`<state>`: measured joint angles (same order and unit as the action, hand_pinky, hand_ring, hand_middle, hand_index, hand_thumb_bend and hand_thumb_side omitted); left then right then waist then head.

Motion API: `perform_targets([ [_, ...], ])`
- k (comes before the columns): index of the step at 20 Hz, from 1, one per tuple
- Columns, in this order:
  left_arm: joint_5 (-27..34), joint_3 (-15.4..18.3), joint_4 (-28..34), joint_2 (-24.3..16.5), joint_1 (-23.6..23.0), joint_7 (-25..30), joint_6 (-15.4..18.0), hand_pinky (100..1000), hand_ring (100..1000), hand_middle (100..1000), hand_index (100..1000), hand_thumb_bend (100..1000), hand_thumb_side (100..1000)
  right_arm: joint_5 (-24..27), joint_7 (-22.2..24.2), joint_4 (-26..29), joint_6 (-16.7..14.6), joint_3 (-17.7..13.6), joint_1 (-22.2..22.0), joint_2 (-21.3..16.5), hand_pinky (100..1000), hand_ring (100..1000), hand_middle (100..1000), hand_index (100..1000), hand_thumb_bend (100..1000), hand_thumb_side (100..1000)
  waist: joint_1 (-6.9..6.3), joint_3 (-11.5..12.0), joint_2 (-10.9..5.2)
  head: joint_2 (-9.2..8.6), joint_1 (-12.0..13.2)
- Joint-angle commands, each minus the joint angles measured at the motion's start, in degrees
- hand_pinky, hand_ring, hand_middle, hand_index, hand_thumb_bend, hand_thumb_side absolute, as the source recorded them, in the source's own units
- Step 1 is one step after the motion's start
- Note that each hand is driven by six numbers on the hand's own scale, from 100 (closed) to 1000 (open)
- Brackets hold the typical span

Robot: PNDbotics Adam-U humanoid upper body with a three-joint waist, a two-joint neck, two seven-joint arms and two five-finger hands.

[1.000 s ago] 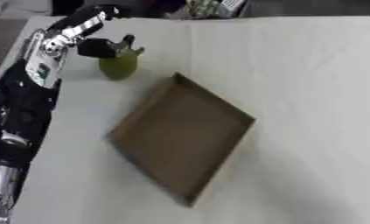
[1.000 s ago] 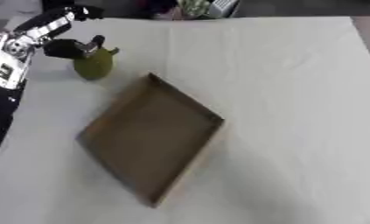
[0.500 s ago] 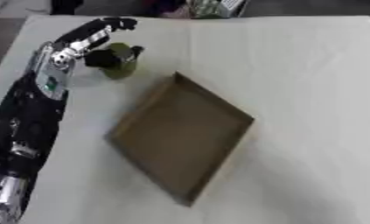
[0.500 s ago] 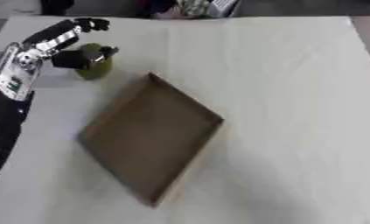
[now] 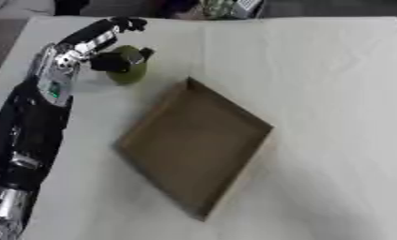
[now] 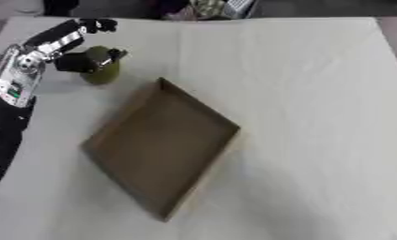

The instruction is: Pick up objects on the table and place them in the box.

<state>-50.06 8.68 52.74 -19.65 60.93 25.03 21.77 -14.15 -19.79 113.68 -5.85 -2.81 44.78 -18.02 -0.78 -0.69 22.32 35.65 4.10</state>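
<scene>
- Left eye view: the left hand (image 5: 93, 44) reaches in from the left edge over a green object (image 5: 129, 65) on the table (image 5: 332, 70).
- Its thumb lies against the near side and the fingers arch over the top, not yet closed round it; this looks like lining up a grasp.
- The object stands just beyond the box's far left corner, apart from it.
- The box (image 5: 193, 140) lies empty and skewed mid-table, its open top ready for a drop.
- The right hand is out of sight.
</scene>
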Motion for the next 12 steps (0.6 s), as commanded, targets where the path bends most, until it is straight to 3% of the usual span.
perform_targets([
  [1,-2.0,0.57,1.63,-2.7,0.53,-1.71,-1.99,1000,1000,878,986,461,814,0.56,-0.01,0.91,0.2,-0.25,0.53,-0.67,800,678,545,810,100,590,0.15,-0.08,-1.05,-0.83,-0.18],
  [12,-11.43,-0.11,0.44,-1.79,0.61,-7.02,-10.83,1000,999,867,992,472,794,1.09,-0.05,0.91,0.15,-0.19,0.69,-0.3,803,679,544,811,100,591,0.11,-0.62,-0.15,-2.19,0.31],
])
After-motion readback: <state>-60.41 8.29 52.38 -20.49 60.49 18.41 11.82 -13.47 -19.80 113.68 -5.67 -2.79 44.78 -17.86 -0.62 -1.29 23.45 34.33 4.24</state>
